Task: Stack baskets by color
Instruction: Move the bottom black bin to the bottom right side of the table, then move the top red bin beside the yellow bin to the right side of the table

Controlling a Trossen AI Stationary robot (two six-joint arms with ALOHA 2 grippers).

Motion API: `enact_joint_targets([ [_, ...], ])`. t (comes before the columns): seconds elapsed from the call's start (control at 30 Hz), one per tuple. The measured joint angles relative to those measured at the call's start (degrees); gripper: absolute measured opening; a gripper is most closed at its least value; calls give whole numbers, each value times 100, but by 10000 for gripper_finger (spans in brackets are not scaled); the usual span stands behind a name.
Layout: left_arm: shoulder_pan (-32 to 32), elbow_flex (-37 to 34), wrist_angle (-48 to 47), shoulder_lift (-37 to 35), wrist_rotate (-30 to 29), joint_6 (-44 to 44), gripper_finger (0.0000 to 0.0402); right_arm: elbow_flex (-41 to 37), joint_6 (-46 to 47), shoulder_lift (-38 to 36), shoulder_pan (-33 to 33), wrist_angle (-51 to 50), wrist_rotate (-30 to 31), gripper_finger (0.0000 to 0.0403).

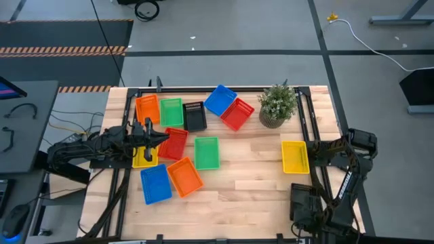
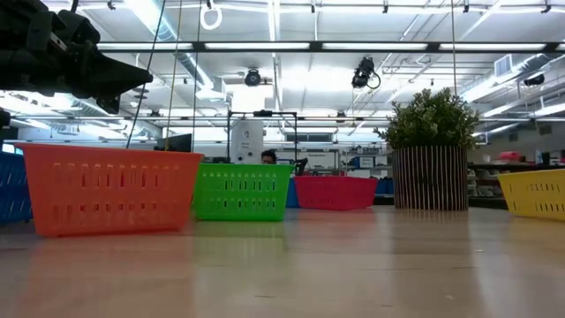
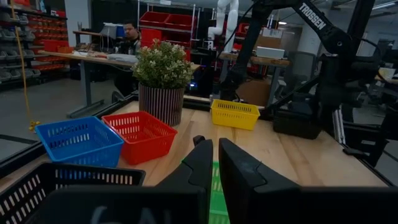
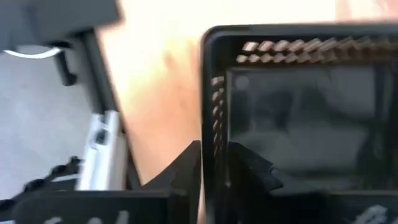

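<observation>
A yellow basket [image 1: 294, 156] sits flat on the table near its right edge. My right gripper [image 4: 213, 152] points down over a black basket in front of it, partly open, with one finger on each side of a wall of the black basket. More baskets lie at the left and middle: orange [image 1: 147, 108], green [image 1: 171, 112], black [image 1: 194, 115], blue [image 1: 220, 99], red [image 1: 237, 114], red [image 1: 173, 142], green [image 1: 207, 153], blue [image 1: 155, 183], orange [image 1: 184, 176] and a yellow one [image 1: 144, 157] partly under my left arm. My left gripper [image 1: 159, 137] hangs level above them, shut and empty. My right gripper straddles this black basket's wall [image 4: 214, 106] near a corner. It comes from above, one finger [image 4: 249, 171] inside the basket and one outside. I cannot tell whether the fingers touch the wall. The basket rests with its bottom on the table.
A potted plant [image 1: 278, 105] stands at the far right of the table, behind the yellow basket. Bare wood lies along the near edge and in the middle right. A person [image 3: 130, 34] sits at a desk in the room beyond.
</observation>
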Motion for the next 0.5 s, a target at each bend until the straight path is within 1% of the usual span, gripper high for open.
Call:
enact_joint_targets([
  [0.07,0,0,0,1,0,0,38,-2,121,2,0,-139,-234,109],
  [0.13,-1,0,-1,2,1,1,38,-2,185,-12,-54,-154,-640,118],
  [0.2,0,2,-2,2,-2,1,37,-2,406,-61,-172,-174,-1044,120],
  [0.3,0,0,-1,1,-1,0,33,-2,955,-197,-417,-148,-1454,117],
  [0.4,2,2,-1,1,-1,-2,30,-4,1344,-396,-671,-28,-1608,115],
  [0.47,1,0,0,2,-1,0,30,-4,1352,-540,-844,164,-1453,115],
  [0.5,-1,0,0,-1,-2,1,31,-4,1330,-607,-930,236,-1230,115],
])
